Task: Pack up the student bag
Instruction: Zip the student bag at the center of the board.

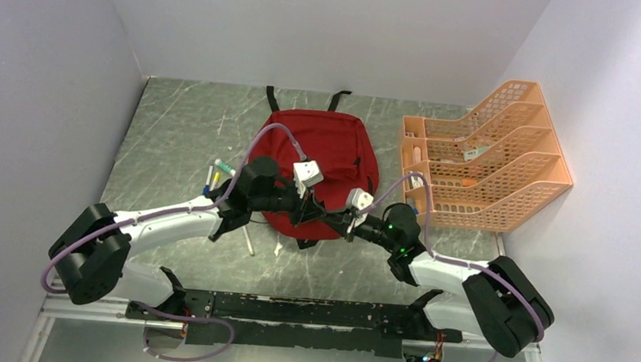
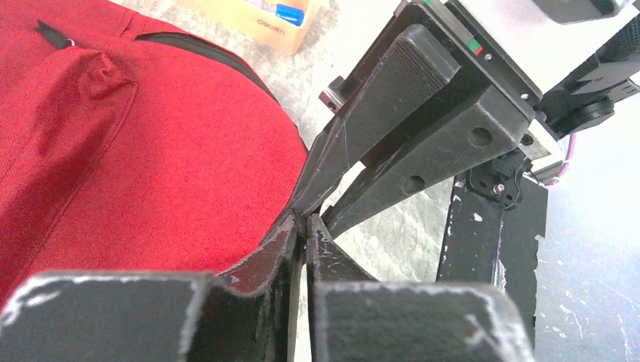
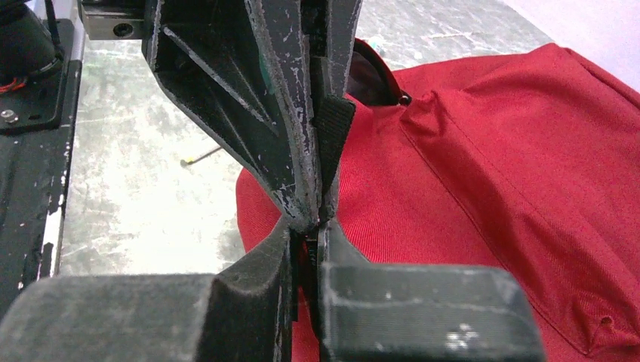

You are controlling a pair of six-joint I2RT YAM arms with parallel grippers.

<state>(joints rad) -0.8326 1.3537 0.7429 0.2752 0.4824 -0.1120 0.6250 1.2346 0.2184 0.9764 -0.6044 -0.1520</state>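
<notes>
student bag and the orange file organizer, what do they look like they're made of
student bag: woven fabric, likely synthetic canvas, matte dark red; the right wrist view shows fine weave, stitched seams and soft folds.
file organizer: looks like rigid moulded plastic, pale orange; its thin mesh walls stand straight.

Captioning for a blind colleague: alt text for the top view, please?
Two robot arms reach in, left gripper and right gripper meeting tip to tip at the near edge of a red bag on a table. An orange organizer stands right; pens lie left.
</notes>
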